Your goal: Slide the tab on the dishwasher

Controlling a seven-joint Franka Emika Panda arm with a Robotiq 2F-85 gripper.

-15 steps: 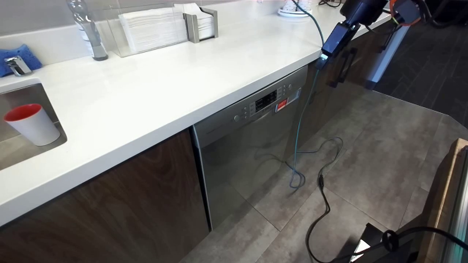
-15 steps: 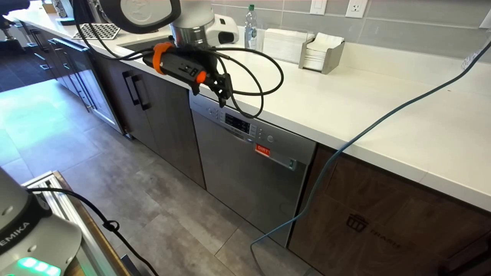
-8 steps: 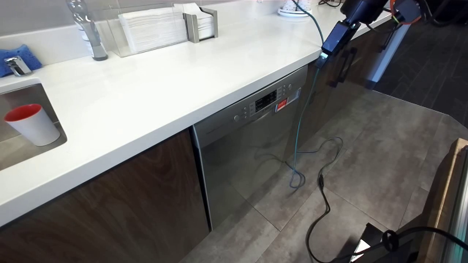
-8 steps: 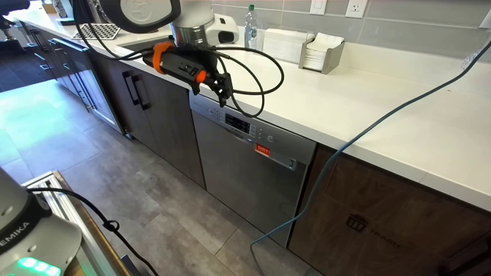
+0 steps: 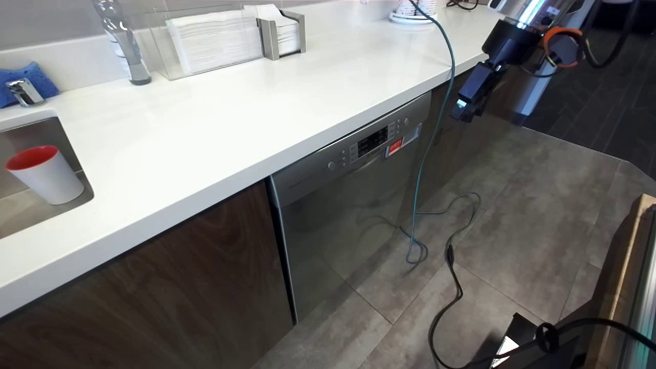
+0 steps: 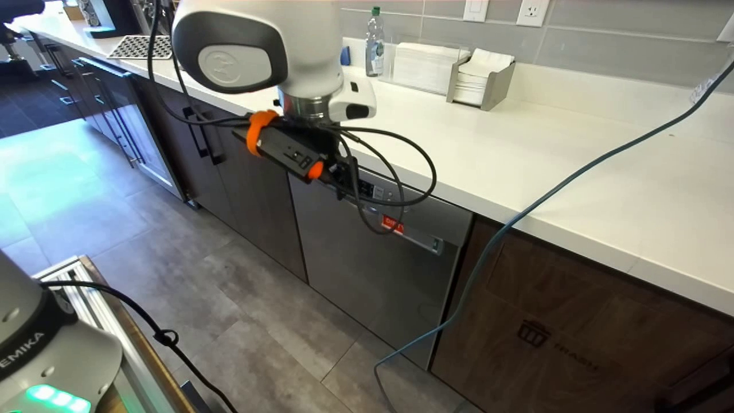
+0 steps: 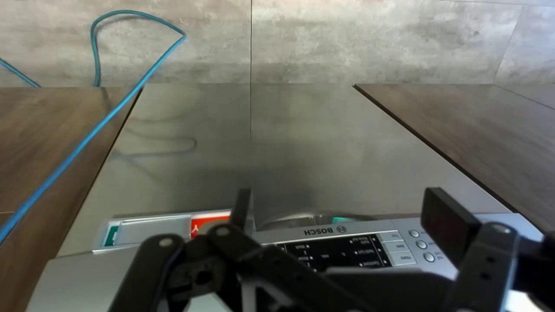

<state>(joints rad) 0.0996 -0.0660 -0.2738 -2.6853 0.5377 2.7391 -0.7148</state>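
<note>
The dishwasher [image 5: 338,230] is a grey steel front under the counter, with a dark display [image 5: 372,142] on its top strip. Below that strip sits a slim sliding sign holder [image 6: 421,238] with a red tab [image 6: 393,222] reading "DIRTY". The wrist view is upside down and shows the holder [image 7: 156,229] at lower left. The red tab [image 7: 208,222] there is partly hidden by a finger. My gripper [image 7: 340,201] is open and empty, its fingers spread across the display region. In an exterior view the gripper [image 5: 463,114] hangs below counter height, apart from the front.
A blue cable [image 6: 481,264] hangs from the counter past the dishwasher to the floor; it also crosses the wrist view [image 7: 78,149]. The white counter [image 5: 287,113] overhangs the front. Brown cabinet doors [image 6: 252,195] flank the dishwasher. My own black wrist cable [image 6: 433,172] loops beside the gripper.
Over the last half second my arm and gripper have moved down, from counter-edge height to below it. The gripper was nearly still before that. The red tab has not moved.
</note>
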